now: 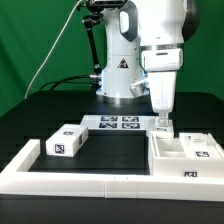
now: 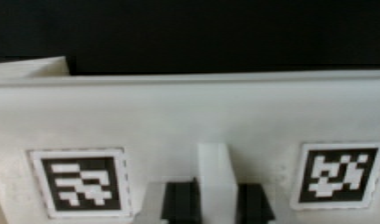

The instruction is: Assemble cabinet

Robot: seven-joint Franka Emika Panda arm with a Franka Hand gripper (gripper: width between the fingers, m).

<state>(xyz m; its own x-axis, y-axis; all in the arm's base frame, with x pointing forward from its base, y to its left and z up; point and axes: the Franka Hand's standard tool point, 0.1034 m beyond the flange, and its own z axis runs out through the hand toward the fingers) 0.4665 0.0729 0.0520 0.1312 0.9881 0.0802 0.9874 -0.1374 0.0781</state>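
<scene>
Gripper [image 1: 162, 127] is down on the matte white boxy cabinet body [image 1: 188, 152], which sits at the exterior view's right inside the long low white border frame [image 1: 90, 185]. The jaws are nearly closed, pinching the thin white handle [image 2: 212, 165] of a separate panel at the body's back edge, and the wrist view shows a black-and-white tag [image 2: 80, 182] on either side. The danger, I'd say, is that slim pinch. If the arm pulls or twists, the handle may slip free, or the whole body could tip and unseat loosely fitted panels. The loose white tagged block [image 1: 64, 144] waits well apart, at the exterior view's left.
</scene>
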